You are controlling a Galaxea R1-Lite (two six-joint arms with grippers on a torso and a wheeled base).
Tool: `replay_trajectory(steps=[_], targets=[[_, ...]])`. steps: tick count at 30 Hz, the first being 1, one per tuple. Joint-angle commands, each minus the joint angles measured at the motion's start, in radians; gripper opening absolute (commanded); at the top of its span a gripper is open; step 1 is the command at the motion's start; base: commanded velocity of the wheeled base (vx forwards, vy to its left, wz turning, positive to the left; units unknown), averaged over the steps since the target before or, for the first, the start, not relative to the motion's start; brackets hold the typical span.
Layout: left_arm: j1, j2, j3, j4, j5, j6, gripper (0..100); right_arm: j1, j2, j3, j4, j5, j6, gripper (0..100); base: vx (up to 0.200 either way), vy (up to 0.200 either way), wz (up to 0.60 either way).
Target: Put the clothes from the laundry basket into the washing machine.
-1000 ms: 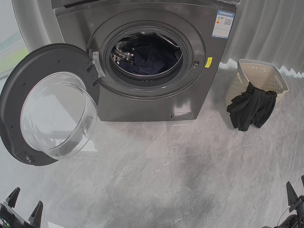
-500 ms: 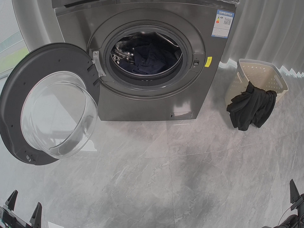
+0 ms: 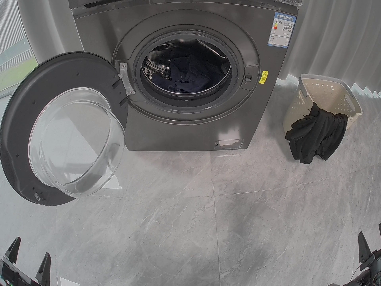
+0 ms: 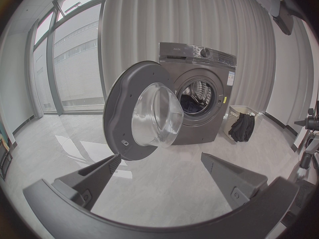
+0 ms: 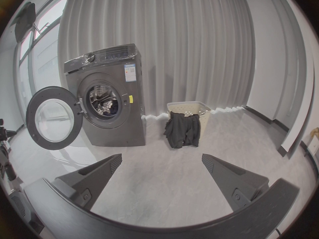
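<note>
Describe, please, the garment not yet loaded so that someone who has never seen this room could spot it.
Start at the large grey front-loading washing machine. On the floor at its right side stands a beige perforated plastic laundry basket. The crumpled black garment hangs over the basket's front rim and down its outer wall, unlike the dark clothes already inside the machine.
</note>
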Motion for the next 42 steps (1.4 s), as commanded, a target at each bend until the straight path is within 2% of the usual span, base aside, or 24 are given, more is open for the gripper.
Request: replay_trajectory(steps=[1, 3, 5, 6, 11, 42], targets=[[0.000, -0.005, 0.016, -0.002, 0.001, -0.004, 100, 0.007, -0.016, 0.005, 0.002, -0.020, -0.007, 100, 0.000, -0.200, 0.00], [0.000, -0.005, 0.016, -0.002, 0.001, -0.005, 100, 0.008, -0.016, 0.005, 0.015, 0.004, 0.000, 100, 0.000, -0.200, 0.00], [0.000, -0.005, 0.016, -0.002, 0.001, -0.008, 100, 0.011, -0.016, 0.016, 0.018, 0.096, -0.027, 100, 0.000, -0.200, 0.00], [0.000, -0.005, 0.016, -0.002, 0.001, -0.008, 100, 0.011, -0.017, 0.017, 0.018, 0.124, -0.037, 100, 0.000, -0.200, 0.00], [0.000, -0.005, 0.016, -0.002, 0.002, -0.010, 100, 0.010, -0.017, 0.017, 0.018, 0.095, -0.041, 100, 0.000, -0.200, 0.00], [-0.001, -0.005, 0.016, -0.002, 0.002, -0.014, 100, 0.010, -0.019, 0.017, 0.018, 0.095, -0.043, 100, 0.000, -0.200, 0.00]])
